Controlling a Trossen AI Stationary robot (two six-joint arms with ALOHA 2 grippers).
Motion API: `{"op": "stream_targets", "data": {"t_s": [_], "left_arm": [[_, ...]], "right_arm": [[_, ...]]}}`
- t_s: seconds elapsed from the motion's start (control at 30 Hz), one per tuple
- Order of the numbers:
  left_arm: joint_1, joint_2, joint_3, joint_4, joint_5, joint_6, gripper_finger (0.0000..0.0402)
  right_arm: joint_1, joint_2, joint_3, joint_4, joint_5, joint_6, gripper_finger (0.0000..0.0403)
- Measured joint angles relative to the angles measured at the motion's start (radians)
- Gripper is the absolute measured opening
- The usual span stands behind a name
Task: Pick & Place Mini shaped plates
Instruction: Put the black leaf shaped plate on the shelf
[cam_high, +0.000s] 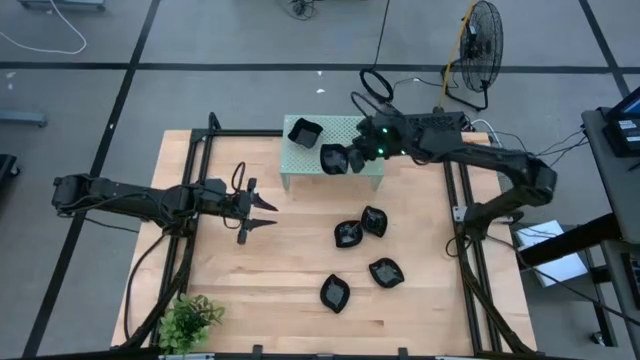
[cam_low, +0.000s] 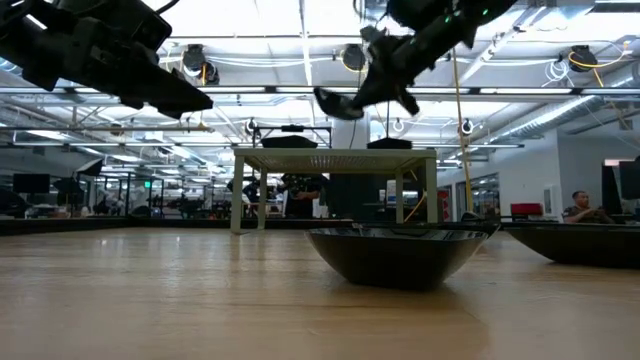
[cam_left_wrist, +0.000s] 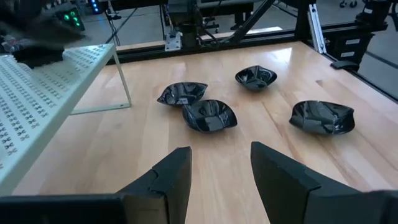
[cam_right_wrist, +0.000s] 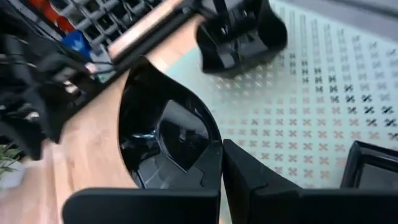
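In the high view the right gripper (cam_high: 352, 155) sits at upper centre of the frame, over the front edge of the pale green stand (cam_high: 372, 176), pinched on the rim of a glossy black plate (cam_high: 333, 158); the right wrist view shows its fingers nearly together on that rim, so the plate (cam_right_wrist: 163, 134) hangs tilted beside them, a hold that leaves the dish free to be lowered flat. Seen from the low view, it is carried clear above the stand's top, so I judge the placing is not yet done. A square plate (cam_high: 303, 131) already rests on the stand's upper left corner, which suggests the stand is the drop spot. Four more plates lie on the wooden table (cam_high: 280, 270) at lower centre, one at (cam_high: 349, 234), presumably waiting their turn. The left gripper (cam_high: 262, 212) hovers at centre left, jaws part open and empty, well apart from the work so it does not block it
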Motion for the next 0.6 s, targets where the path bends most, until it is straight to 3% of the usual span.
{"op": "stream_targets", "data": {"t_s": [0.13,0.37,0.6], "left_arm": [[0.000,0.000,0.000,-0.017,0.000,0.000,0.0170],[0.000,0.000,0.000,-0.022,-0.001,-0.012,0.0170],[0.000,0.000,0.000,-0.021,-0.001,-0.011,0.0170]], "right_arm": [[-0.036,0.054,0.001,0.008,-0.016,-0.038,0.0000],[-0.052,0.074,0.001,0.002,0.111,-0.095,0.0000],[-0.038,0.073,0.001,0.004,0.110,-0.099,0.0001]]}}
